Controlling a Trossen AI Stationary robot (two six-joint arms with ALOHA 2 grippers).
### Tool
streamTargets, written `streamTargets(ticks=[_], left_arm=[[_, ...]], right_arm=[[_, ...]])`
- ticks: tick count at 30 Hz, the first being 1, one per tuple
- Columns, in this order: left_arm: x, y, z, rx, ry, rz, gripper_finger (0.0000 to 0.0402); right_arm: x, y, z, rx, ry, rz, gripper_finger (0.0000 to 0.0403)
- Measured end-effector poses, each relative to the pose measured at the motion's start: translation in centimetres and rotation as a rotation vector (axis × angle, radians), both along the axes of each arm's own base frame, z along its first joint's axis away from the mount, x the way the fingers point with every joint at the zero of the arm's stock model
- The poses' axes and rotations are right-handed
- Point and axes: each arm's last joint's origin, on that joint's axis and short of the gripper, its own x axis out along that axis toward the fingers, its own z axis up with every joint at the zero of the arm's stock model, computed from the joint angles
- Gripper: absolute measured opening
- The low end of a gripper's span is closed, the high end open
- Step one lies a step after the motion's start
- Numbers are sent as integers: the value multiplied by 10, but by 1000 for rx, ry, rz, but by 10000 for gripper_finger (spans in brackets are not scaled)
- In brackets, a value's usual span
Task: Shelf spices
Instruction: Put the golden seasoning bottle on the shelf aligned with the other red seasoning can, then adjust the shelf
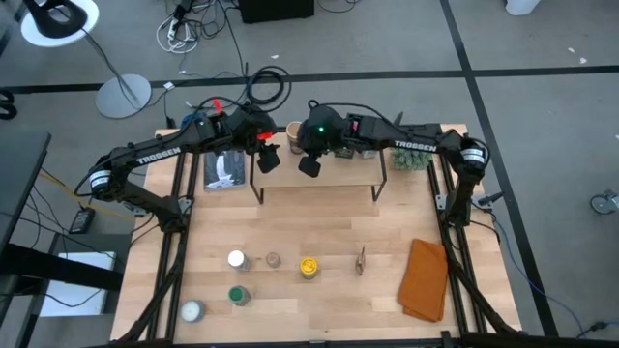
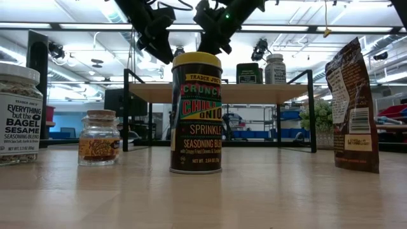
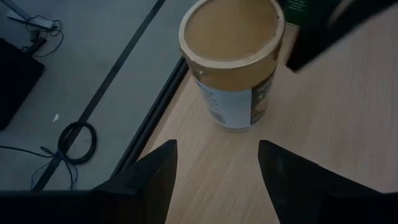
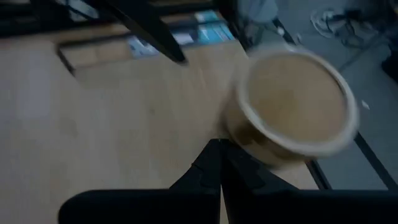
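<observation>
The shelf (image 1: 319, 174) stands at the table's far side, its pale plank on black legs (image 2: 222, 93). A tan-lidded spice jar (image 1: 293, 130) stands upright on the plank's far left part (image 3: 233, 62) (image 4: 292, 109). My left gripper (image 1: 268, 158) (image 3: 217, 162) hovers open just short of the jar. My right gripper (image 1: 311, 162) (image 4: 221, 152) is shut, with its tips beside the jar's lower wall. A green tin (image 2: 248, 73) and a white jar (image 2: 275, 68) stand on the plank's right part. Several more spices stand on the table near its front edge, among them a yellow-lidded one (image 1: 309, 267) (image 2: 196, 114). My right gripper's shut fingertips (image 4: 217, 155) sit right beside the tan jar's lower side wall (image 4: 245, 140), coming in slanted from above. That view is blurred, and I cannot tell whether they touch it. The jar stands upright on the plank.
An orange-brown cloth (image 1: 426, 280) lies at the near right. A dark pouch (image 1: 360, 261) (image 2: 353, 105) stands near the yellow-lidded jar. A flat grey packet (image 1: 225, 171) lies left of the shelf, and a green plant (image 1: 416, 155) sits at its right end.
</observation>
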Motion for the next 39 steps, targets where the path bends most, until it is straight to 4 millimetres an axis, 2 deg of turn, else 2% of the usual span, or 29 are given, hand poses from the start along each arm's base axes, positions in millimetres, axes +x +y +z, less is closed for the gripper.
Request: streamTargets(ticks=[5,9,15,21,24,29,35,39], left_arm=[[0,0,0,1,-1,0,229],[-1,-1,-2,-13,21,-5,229],[-5,-3,-8,-41,81,-12,229],[-6,-8,-37,-125,128,-75,229],[-7,-11,-53,-144,166,-87,229],[-7,-13,-62,-138,173,-85,229],[-3,-10,-59,-81,133,-57,229],[-2,-8,-57,-43,128,-32,229]], right_arm=[[1,5,0,3,2,13,0],[-6,16,1,25,63,25,0],[-19,50,13,50,110,52,0],[-24,90,11,3,192,52,0],[-25,111,3,-46,222,33,0],[-34,143,-14,-85,231,-11,0],[-43,177,-39,-82,230,-54,0],[-47,189,-53,-61,222,-85,0]])
